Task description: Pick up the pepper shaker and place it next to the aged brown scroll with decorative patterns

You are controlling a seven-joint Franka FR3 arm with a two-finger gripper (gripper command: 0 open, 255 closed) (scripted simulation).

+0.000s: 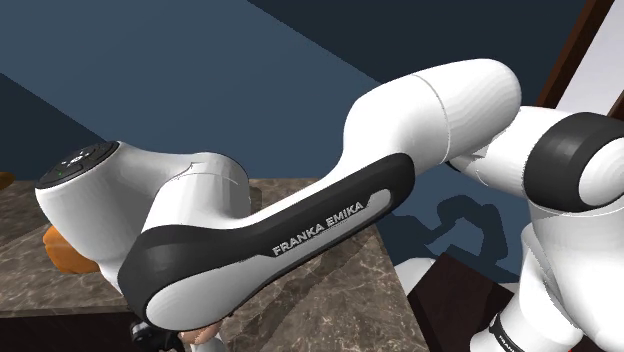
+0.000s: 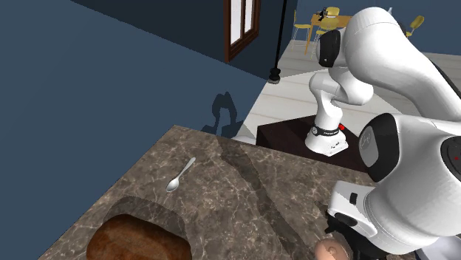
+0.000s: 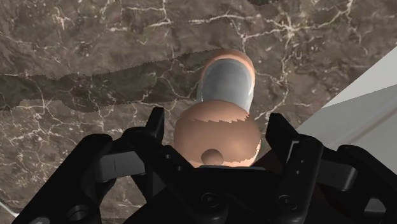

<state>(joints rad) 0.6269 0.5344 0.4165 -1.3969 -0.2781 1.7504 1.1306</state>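
Pincer [image 3: 217, 126] is low over the dark marbled desk [image 2: 244, 199], fingers [image 3: 156, 130] spread. One finger stands on each side of the pepper shaker's round tan head, and no contact can be seen. Pepper shaker [image 3: 226, 79] stands upright on the desk near its edge: tan knobbed head, grey shiny middle, tan foot. Its head also shows under the arm [image 2: 330, 250]. Brown scroll [image 2: 139, 240] lies well apart from it. A spoon [image 2: 180, 175] lies beyond the scroll, towards the blue wall.
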